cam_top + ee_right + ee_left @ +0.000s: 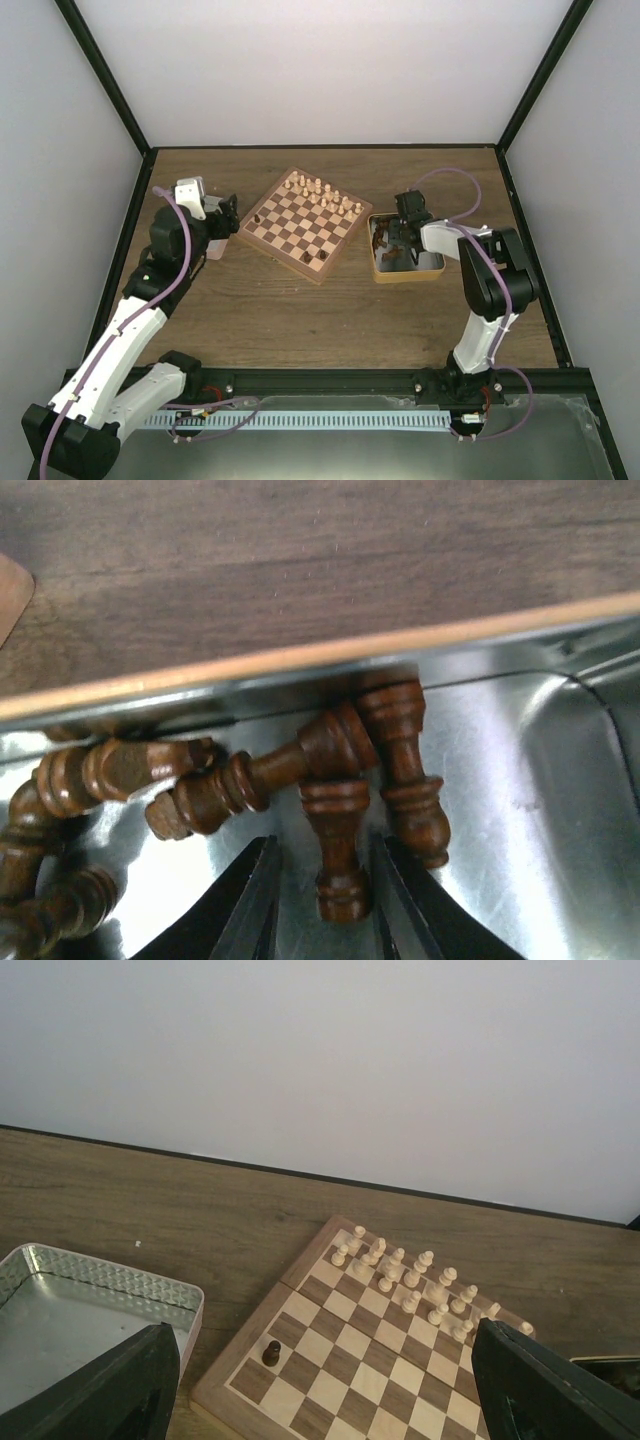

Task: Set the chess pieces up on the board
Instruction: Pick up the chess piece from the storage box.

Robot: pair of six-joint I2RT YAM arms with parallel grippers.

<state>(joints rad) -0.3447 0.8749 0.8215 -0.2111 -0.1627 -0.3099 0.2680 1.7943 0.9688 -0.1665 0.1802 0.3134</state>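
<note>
**A:** Where are the chess pieces (240, 780)?

**B:** Most dark ones are heaped in the tin (432, 266) at 3 o'clock of the board (305, 225). A dark piece (271, 1352) stands at the board's 9 o'clock corner.

**A:** And the jaws?

**B:** The right jaws sit narrow astride one lying piece (338, 860). Bare tin shows on one side, so it isn't clamped yet. The left jaws gape wide, holding nothing.

**A:** How will it handle?

**B:** Probably light, stiff and smooth, and round enough to roll. I'd pinch the stem above the base, clear of the neighbour (410, 790) just beside it at 3 o'clock.
</note>
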